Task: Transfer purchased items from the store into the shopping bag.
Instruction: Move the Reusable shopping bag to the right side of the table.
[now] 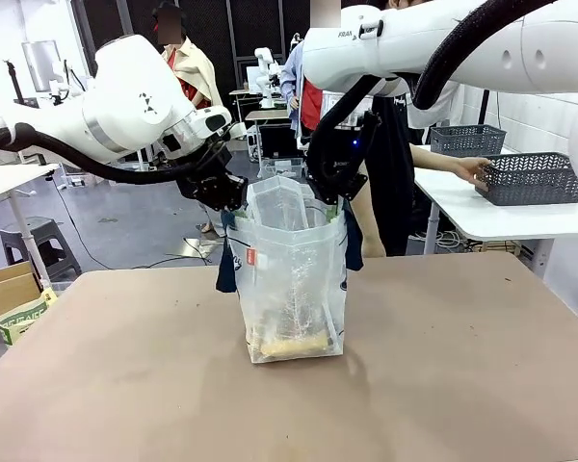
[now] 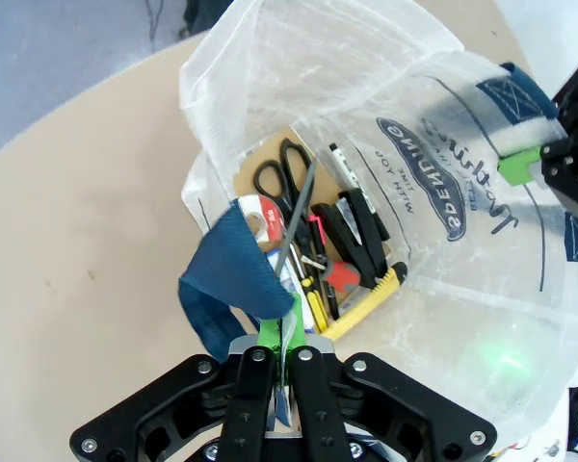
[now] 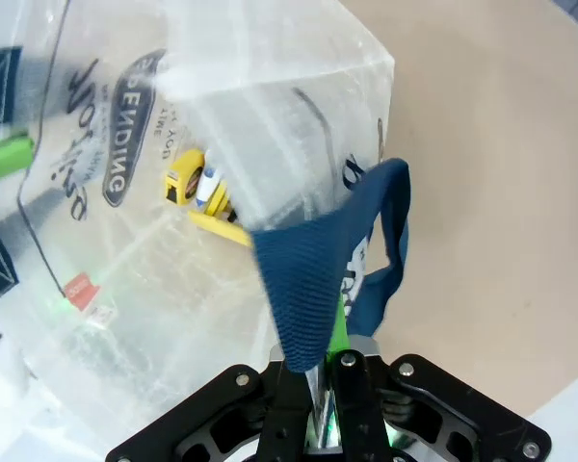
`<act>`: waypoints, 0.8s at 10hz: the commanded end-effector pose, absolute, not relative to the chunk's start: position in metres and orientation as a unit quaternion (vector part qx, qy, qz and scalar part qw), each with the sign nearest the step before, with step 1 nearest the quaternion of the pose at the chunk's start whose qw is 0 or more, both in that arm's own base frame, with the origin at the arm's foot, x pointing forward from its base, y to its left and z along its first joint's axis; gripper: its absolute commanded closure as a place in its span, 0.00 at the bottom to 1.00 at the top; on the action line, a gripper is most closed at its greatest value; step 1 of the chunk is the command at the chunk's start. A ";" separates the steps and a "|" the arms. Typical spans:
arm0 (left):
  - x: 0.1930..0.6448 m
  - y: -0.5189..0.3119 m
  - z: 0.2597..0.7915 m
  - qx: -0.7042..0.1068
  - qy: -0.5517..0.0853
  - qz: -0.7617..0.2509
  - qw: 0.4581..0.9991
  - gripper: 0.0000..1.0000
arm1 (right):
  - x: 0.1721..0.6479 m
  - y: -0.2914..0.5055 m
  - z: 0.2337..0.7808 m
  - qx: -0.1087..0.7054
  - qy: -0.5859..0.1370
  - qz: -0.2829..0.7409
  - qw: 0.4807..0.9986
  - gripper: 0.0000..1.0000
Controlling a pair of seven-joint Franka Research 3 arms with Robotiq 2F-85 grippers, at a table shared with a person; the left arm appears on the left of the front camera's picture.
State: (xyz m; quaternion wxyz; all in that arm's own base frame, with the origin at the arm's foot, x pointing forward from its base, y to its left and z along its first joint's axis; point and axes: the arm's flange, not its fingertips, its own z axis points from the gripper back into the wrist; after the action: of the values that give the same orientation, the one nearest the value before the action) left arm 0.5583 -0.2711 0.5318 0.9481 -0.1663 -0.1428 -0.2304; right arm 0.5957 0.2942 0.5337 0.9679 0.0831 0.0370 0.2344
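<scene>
Front view: my left gripper (image 1: 223, 195) is clenched on the rim of the bag (image 1: 294, 279) at its left side, and my right gripper (image 1: 333, 197) is clenched on the rim at the right side. The bag stands upright on the table (image 1: 116, 385), near the middle, mouth held open between the two grippers. Navy handles hang down outside, left handle (image 1: 227, 265) and right handle (image 1: 353, 245). Items (image 1: 289, 344) lie at the bottom of the bag, yellowish through the plastic. Beyond the table a person's hand (image 1: 475, 171) rests on a grey basket (image 1: 535, 179) on a white side table.

Left wrist view: left gripper (image 2: 282, 335), green pads (image 2: 270, 332) pressed together on the bag (image 2: 482, 279) rim, with the left handle (image 2: 226, 274) folded just above them. Down inside I see the items: black scissors (image 2: 289, 178), a black stapler (image 2: 361, 231), a yellow cutter (image 2: 366, 298), a roll of tape (image 2: 255, 217). The right gripper (image 2: 559, 164) grips the far rim.

Right wrist view: right gripper (image 3: 326, 371), jaws closed on the rim and the right handle (image 3: 318, 279), which drapes over them. A yellow tape measure (image 3: 185, 178) shows through the bag (image 3: 173, 87) wall; the red tag (image 3: 77, 289) is on the far side
</scene>
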 end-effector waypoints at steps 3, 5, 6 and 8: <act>0.579 -0.289 0.535 -0.156 -0.042 -0.117 0.980 1.00 | 0.594 0.308 0.534 0.096 0.073 0.078 0.990 1.00; 0.582 -0.292 0.534 -0.155 -0.026 -0.122 0.980 1.00 | 0.596 0.308 0.531 0.085 0.069 0.040 0.993 1.00; 0.571 -0.281 0.531 -0.160 -0.053 -0.117 0.979 1.00 | 0.592 0.302 0.529 0.082 0.064 0.083 0.991 1.00; 0.575 -0.285 0.531 -0.161 -0.040 -0.115 0.979 1.00 | 0.592 0.302 0.529 0.080 0.065 0.056 0.993 1.00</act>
State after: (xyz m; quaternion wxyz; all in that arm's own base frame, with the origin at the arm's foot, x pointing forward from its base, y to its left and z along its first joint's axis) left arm 0.5753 -0.2855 0.5329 0.9791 -0.1619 -0.0433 -0.1156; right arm 0.5918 0.3019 0.5288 0.9926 0.0809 0.0649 0.0628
